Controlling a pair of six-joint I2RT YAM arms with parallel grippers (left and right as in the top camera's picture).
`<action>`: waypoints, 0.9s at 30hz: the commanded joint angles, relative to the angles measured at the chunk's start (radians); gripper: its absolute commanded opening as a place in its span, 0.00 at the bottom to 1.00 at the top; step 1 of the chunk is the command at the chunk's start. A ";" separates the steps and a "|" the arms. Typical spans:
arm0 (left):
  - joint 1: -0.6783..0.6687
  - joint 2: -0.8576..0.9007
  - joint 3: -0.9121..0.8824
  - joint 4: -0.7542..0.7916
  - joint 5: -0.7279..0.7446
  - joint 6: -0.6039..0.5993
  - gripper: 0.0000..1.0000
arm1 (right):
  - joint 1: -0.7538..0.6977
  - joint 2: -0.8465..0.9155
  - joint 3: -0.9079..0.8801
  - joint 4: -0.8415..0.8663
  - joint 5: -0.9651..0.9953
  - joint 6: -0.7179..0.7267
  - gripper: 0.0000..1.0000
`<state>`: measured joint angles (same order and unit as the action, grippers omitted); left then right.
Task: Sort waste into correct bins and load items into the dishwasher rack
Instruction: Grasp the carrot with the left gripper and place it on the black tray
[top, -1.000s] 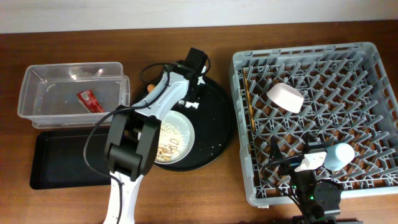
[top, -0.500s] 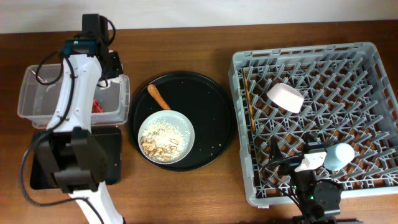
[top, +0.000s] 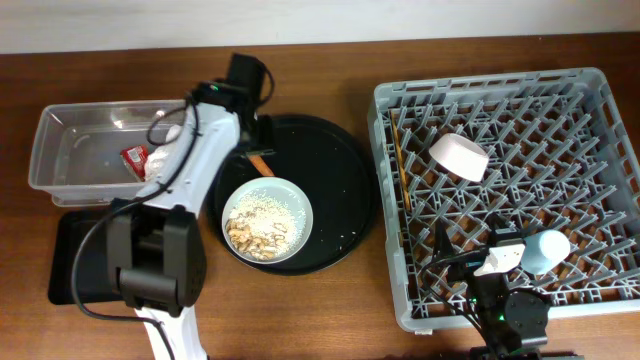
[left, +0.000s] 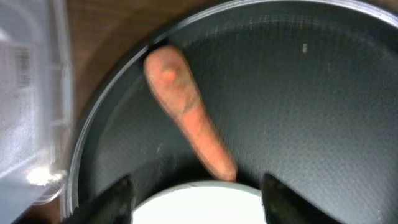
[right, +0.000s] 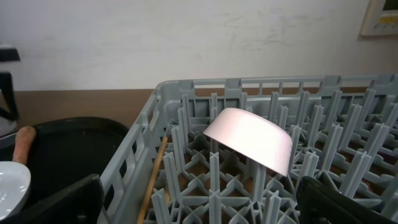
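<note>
Table: brown wood, grain running left to right in the overhead view; finish slightly glossy, with a dull sheen near the far edge; some darker streaks in the grain. Beyond the far edge, a pale strip runs along the top of the overhead view; wall or floor, cannot tell. Wall in the right wrist view: off-white, matte, faint scuffs and smudges; a pale framed panel at its upper right, cropped, content unreadable. Light even and diffuse; shadows on the wood soft-edged.
</note>
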<state>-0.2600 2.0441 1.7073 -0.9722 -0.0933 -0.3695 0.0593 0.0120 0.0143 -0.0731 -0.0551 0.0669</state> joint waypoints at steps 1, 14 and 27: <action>0.009 0.005 -0.131 0.143 -0.011 -0.169 0.59 | -0.008 -0.006 -0.009 0.003 -0.013 -0.007 0.98; 0.014 0.109 -0.224 0.386 -0.027 -0.167 0.25 | -0.008 -0.006 -0.009 0.002 -0.013 -0.007 0.98; 0.019 -0.252 0.040 -0.227 -0.215 -0.097 0.05 | -0.008 -0.006 -0.009 0.003 -0.013 -0.007 0.98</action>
<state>-0.2501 1.9247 1.7226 -1.0584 -0.2058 -0.4831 0.0593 0.0113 0.0143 -0.0731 -0.0547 0.0666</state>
